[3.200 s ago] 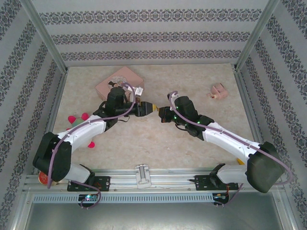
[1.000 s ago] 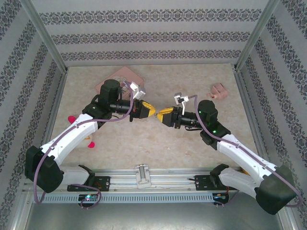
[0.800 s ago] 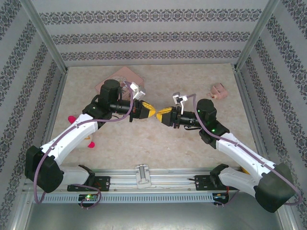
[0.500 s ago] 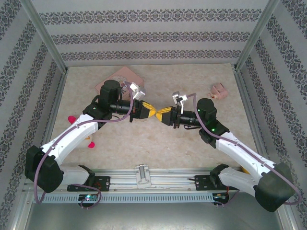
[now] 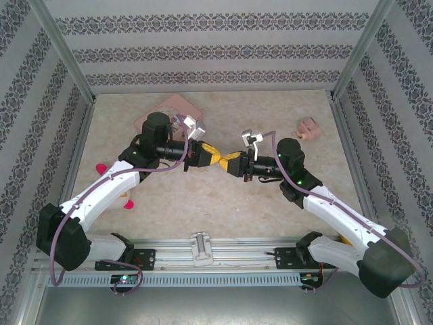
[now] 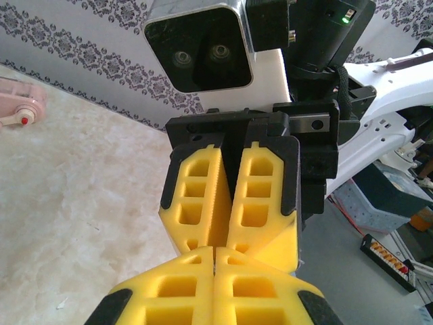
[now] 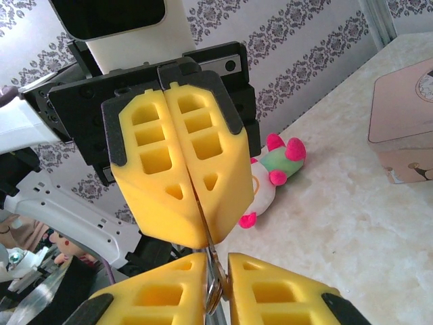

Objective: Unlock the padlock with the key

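Left gripper: my yellow foam pads pressed together; contents indiscernible.
Right gripper: I am closing on the thin metal key.
Fingertips: touching.

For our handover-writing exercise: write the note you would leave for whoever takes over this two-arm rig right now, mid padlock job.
Left gripper, yellow-fingered: shut, tip to tip with the right gripper above the beige marbled table.
Right gripper: slightly open around a thin dark metal sliver, probably the key, reaching the left fingertips.
Small brass padlock: the left fingers do not hold it.
Done: grippers aligned. Left: insert key, turn, free the shackle.
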Controlling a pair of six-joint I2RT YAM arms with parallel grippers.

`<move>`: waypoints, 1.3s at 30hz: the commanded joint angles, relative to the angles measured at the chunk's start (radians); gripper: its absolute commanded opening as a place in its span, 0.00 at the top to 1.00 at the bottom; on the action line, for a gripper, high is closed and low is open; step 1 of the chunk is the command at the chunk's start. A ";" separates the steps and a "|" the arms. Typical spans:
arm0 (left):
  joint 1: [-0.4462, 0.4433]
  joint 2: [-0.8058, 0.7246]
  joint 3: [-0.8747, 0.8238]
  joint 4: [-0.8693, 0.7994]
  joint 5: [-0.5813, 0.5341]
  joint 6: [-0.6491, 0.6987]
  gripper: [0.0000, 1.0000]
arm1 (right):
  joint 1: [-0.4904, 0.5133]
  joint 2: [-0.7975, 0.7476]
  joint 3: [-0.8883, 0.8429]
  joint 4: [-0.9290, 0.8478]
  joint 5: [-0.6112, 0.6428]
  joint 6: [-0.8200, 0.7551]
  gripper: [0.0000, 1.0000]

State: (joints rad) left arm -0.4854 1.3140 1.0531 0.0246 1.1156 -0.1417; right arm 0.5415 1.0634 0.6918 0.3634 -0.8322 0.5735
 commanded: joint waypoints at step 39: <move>-0.052 0.131 0.061 -0.196 -1.213 -0.506 0.00 | -0.159 0.064 0.010 -0.416 0.374 0.091 1.00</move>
State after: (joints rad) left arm -0.4999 1.3743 1.0515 -0.0528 0.0566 -0.5632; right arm 0.4026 1.1000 0.6701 0.0505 -0.5259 0.6537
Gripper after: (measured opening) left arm 0.997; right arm 0.051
